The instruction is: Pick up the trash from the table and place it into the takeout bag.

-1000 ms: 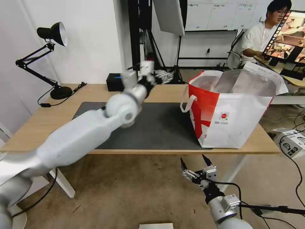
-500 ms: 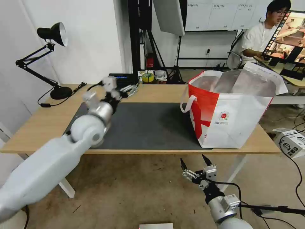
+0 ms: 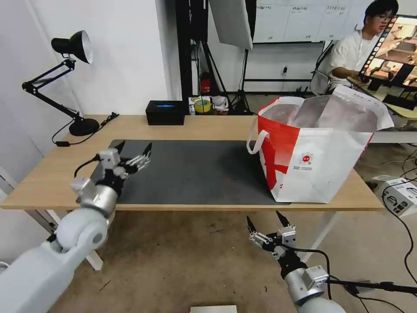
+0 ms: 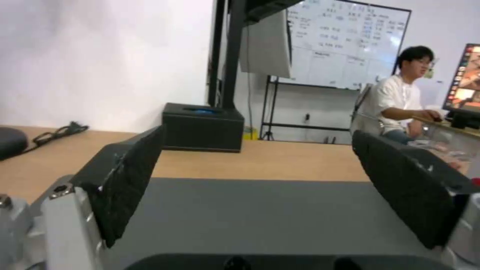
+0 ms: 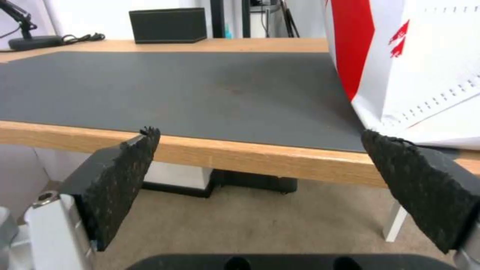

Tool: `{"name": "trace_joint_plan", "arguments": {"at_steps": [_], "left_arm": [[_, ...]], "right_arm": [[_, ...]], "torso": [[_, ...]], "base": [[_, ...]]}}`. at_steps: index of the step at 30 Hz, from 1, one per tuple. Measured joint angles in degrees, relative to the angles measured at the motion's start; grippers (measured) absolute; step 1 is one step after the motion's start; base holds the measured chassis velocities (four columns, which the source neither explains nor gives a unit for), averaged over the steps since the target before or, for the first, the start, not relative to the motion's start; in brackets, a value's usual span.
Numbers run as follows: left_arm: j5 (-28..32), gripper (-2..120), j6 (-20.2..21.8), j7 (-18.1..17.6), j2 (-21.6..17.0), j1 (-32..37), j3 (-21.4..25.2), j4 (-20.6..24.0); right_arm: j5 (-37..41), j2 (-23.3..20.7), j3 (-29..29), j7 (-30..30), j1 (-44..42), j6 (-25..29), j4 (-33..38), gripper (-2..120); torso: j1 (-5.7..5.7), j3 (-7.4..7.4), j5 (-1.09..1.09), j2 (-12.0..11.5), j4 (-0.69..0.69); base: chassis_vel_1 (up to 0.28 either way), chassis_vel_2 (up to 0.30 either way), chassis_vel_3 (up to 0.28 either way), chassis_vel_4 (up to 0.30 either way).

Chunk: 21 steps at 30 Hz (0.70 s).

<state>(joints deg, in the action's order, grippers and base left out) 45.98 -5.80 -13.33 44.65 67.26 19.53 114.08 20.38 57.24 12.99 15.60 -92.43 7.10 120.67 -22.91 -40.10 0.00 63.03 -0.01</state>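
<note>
Light-wood table: wide and bare along its edges, carrying the dark grey mat as the work surface; no bowl, tray, lump or tissue to be seen on either.
Takeout bag: standing upright at the mat's right end, mouth wide open with foil lining showing, probably propped that way so trash can drop straight in; contents hidden behind the bag walls.
Left gripper: hovering well above the mat's left near corner, fingers spread wide apart, nothing between them; pointed across the mat toward the far edge, well apart from the bag.
Right gripper: parked in front of the table's front edge, fingers wide apart and empty, clear of the work.
Black box: at the far edge, not trash, left alone.
Desk lamp: far left corner, also left alone.
Progress: judging by the bare mat, collection looks finished or nearly so.
</note>
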Motion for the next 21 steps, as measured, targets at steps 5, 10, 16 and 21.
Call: {"name": "trace_joint_plan", "arguments": {"at_steps": [5,10,16,21], "left_arm": [[-4.2,100,-1.6,0.7,2.9,4.9,2.7,0.0],[-8.0,100,-3.7,1.8,4.5,9.6,5.4,-0.3],[-10.6,100,-6.1,4.5,7.5,17.3,10.4,-0.1],[-12.6,100,-6.2,5.8,10.0,21.8,12.4,0.7]], "right_arm": [[0.0,0.0,0.0,0.0,0.0,0.0,0.0,100],[0.0,0.0,0.0,0.0,0.0,0.0,0.0,100],[0.0,0.0,0.0,0.0,0.0,0.0,0.0,100],[0.0,0.0,0.0,0.0,0.0,0.0,0.0,100]], "torso": [[0.0,0.0,0.0,0.0,0.0],[-0.01,0.0,0.0,0.0,0.0],[0.0,0.0,0.0,0.0,0.01],[0.0,0.0,0.0,0.0,0.01]], "base": [[0.0,0.0,0.0,0.0],[0.0,0.0,0.0,0.0],[0.0,0.0,0.0,0.0],[0.0,0.0,0.0,0.0]]}}
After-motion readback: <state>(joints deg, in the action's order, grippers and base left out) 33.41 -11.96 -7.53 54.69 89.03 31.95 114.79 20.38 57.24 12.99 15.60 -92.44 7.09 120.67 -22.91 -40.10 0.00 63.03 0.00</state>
